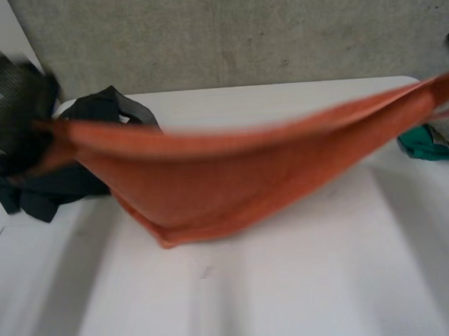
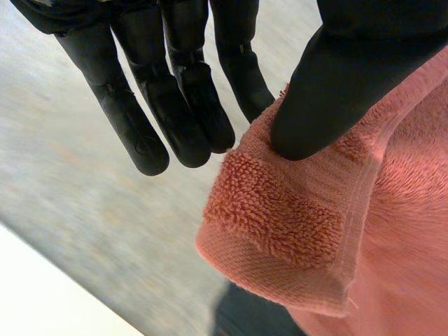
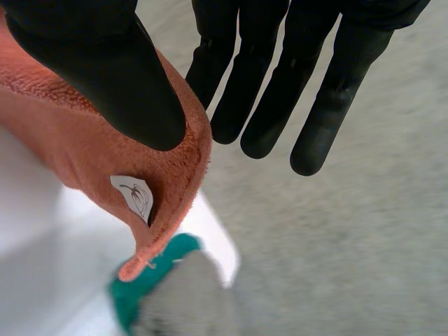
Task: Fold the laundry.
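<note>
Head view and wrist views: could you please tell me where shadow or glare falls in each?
Head view: no glare, grey shading on the table under the towel. Left wrist view: the left hand pinches a towel corner, evenly lit. Right wrist view: the right hand likewise, no glare.

Left hand (image 2: 175, 84) is raised out at its own side, thumb (image 2: 329, 84) clamped on a corner of the orange towel (image 2: 294, 231) against one finger, the other fingers (image 2: 133, 126) hanging straight. Right hand (image 3: 294, 77) mirrors it far out wide: thumb (image 3: 105, 63) pinching the towel's other end, remaining fingers extended, arms spread well apart
</note>
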You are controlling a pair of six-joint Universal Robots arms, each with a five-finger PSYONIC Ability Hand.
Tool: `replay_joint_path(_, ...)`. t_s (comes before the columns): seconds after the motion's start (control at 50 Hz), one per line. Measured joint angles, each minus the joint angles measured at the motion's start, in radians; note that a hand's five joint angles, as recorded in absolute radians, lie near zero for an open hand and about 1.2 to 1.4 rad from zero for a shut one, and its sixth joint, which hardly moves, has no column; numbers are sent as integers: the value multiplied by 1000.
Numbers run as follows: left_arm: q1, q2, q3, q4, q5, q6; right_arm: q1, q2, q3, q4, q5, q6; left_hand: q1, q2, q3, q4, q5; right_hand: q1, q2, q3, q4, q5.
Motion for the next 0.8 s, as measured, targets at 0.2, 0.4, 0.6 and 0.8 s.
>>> replay_joint_path(0.2,33,-208,245,-242,-19,-65,-60,68,-119,158,-86,-61,0,0,0,0,0,0,0,0,0,7)
replay_joint_path(0.4,-56,-654,455,-230,-146,68,41,364,-196,141,35,-145,0,0,0,0,0,0,0,0,0,7)
replay_joint_path(0.6,-98,-890,907,101,-194,53,136,584,-541,-241,195,-11,0,0,1,0,0,0,0,0,0,7)
replay_joint_path(0.8,-95,-825,967,440,-227,-159,114,492,-517,-905,215,250,0,0,1,0,0,0,0,0,0,24)
